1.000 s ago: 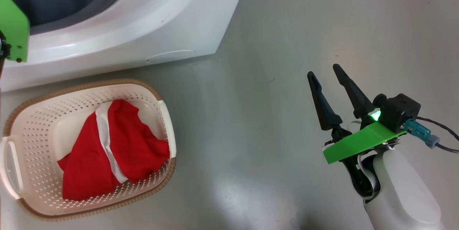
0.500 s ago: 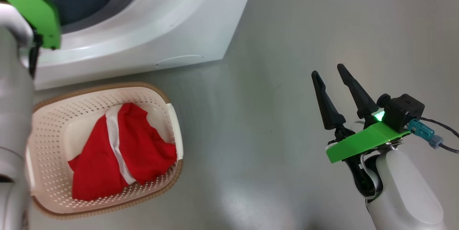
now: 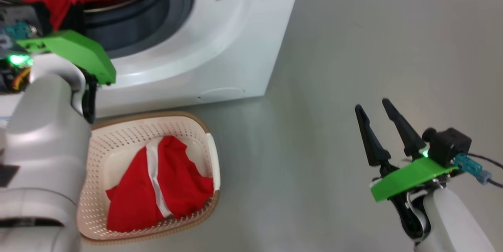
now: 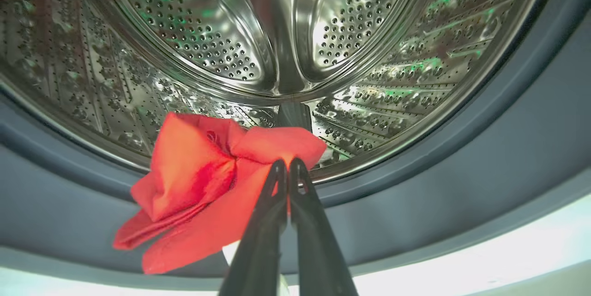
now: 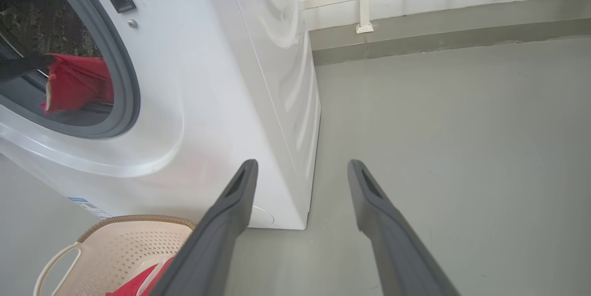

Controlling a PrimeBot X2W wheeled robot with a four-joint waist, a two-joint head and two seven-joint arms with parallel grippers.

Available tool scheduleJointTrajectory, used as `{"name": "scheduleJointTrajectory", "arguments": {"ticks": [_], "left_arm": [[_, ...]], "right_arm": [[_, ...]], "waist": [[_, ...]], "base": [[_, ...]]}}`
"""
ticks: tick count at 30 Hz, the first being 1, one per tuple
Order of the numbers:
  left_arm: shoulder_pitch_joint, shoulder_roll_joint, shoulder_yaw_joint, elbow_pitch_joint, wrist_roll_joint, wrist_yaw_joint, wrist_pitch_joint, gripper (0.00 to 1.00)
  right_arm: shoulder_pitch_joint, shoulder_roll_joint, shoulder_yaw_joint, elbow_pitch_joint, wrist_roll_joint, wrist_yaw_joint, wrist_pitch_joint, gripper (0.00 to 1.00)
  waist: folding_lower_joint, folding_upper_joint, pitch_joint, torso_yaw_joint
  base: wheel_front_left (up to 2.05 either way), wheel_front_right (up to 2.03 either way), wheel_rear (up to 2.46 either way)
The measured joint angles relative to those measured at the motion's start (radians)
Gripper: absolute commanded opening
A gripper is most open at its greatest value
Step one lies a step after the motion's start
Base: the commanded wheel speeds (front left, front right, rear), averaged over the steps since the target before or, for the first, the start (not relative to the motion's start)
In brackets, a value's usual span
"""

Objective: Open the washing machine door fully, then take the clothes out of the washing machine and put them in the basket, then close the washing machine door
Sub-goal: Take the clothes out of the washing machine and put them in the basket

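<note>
Unloading is the step in hand. The left gripper has its jaws pressed together on a bunched red garment, which hangs at the mouth of the steel drum, above the grey gasket of the washing machine. The next move, I judge, calls for drawing the cloth clear of the gasket lip, carrying it down over the basket just in front of the machine, and only then releasing. The right gripper hovers over the floor, jaws spread wide, holding nothing. Count: 2 red garments, 1 gripped and 1 white-striped garment lying in the basket; 1 basket; 1 machine; 2 grippers.
</note>
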Motion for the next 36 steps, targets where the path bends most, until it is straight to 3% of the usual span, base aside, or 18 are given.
{"name": "scheduleJointTrajectory", "arguments": {"ticks": [4,13,27,36], "left_arm": [[0.071,-0.016,0.019,-0.071,-0.031,-0.017,-0.008,0.00],[0.300,-0.027,0.068,-0.394,-0.044,-0.026,-0.011,0.00],[0.715,-0.052,0.121,-0.971,-0.083,-0.031,-0.011,0.00],[0.992,-0.048,0.133,-1.438,-0.089,0.054,0.094,0.00]], "right_arm": [[0.041,-0.011,-0.010,0.004,0.000,0.000,0.000,1.00],[0.107,-0.028,-0.041,0.004,0.000,0.000,0.000,1.00],[0.181,-0.030,-0.073,0.000,0.000,0.000,0.000,1.00],[0.187,-0.037,-0.090,-0.008,0.000,0.000,0.000,1.00]], "waist": [[0.0000,0.0000,-0.048,0.019],[0.0000,0.0000,-0.145,0.063],[0.0000,0.0000,-0.241,0.123],[0.0000,0.0000,-0.244,0.135]], "base": [[0.00,0.00,0.00],[0.00,0.00,0.00],[0.00,0.00,0.00],[0.00,0.00,0.00]]}}
